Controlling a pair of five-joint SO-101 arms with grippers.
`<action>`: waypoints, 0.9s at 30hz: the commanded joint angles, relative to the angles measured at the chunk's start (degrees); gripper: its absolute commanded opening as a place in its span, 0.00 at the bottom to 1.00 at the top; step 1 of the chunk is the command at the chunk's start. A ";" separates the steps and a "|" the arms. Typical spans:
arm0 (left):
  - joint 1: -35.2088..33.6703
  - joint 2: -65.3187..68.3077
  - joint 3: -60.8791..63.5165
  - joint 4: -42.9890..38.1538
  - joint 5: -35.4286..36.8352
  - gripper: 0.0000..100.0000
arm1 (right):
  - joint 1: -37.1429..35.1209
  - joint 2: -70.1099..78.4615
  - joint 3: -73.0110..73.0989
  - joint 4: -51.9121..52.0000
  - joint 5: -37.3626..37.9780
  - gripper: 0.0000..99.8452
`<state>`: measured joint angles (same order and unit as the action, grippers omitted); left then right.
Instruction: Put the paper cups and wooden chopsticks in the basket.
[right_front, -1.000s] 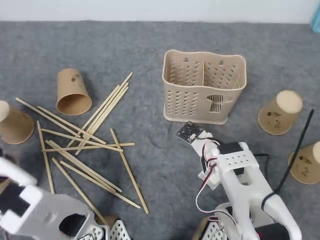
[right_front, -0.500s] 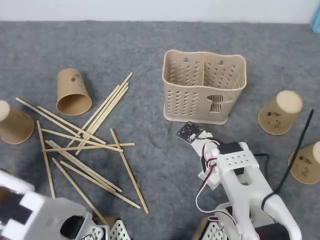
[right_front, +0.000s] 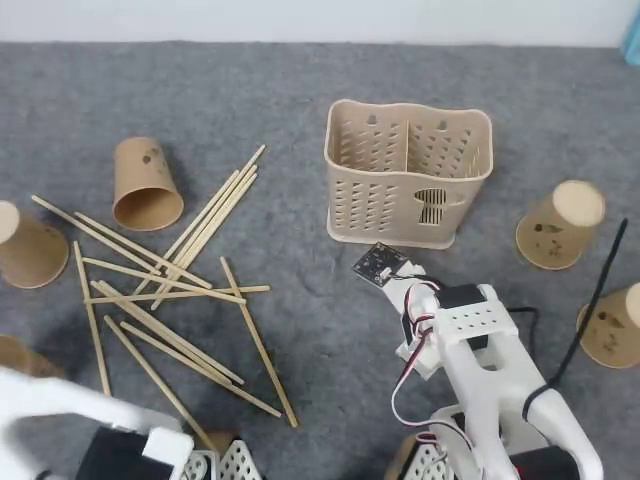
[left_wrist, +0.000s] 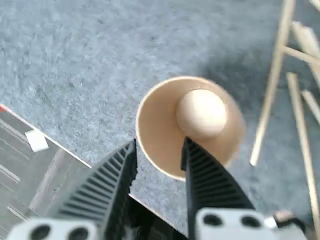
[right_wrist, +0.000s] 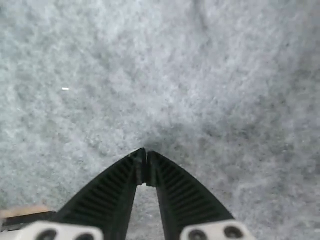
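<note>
Paper cup (left_wrist: 192, 120) faces left gripper (left_wrist: 160, 142), jaws parted, empty; we should seat one jaw inside its rim before closing. Right gripper (right_wrist: 146, 152) pinched together, empty.

Five paper cups (right_front: 147, 183) show: three on the left, two on the right. One basket (right_front: 408, 185) stands at the far middle. About a dozen wooden chopsticks (right_front: 165, 295) lie left of it; overlaps hide the exact count.

cups (right_front: 147, 184): matt paper | chopsticks (right_front: 210, 222): bare wood | basket (right_front: 380, 210): smooth plastic | carpet (right_front: 250, 90): rough cloth
</note>
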<state>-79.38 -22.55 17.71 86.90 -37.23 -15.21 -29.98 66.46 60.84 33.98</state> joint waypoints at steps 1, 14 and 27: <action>-3.52 -2.46 6.64 -10.11 1.49 0.14 | 0.84 -2.15 -0.18 -0.75 -0.35 0.02; 0.62 -2.73 27.03 -26.46 1.58 0.14 | 0.84 -2.15 -0.18 -0.57 -0.26 0.02; 6.15 -2.90 22.29 -21.36 12.92 0.01 | 0.92 -2.15 -0.18 -0.57 -0.70 0.02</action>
<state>-74.20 -23.34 45.41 61.32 -26.07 -15.03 -29.98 66.46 60.84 33.98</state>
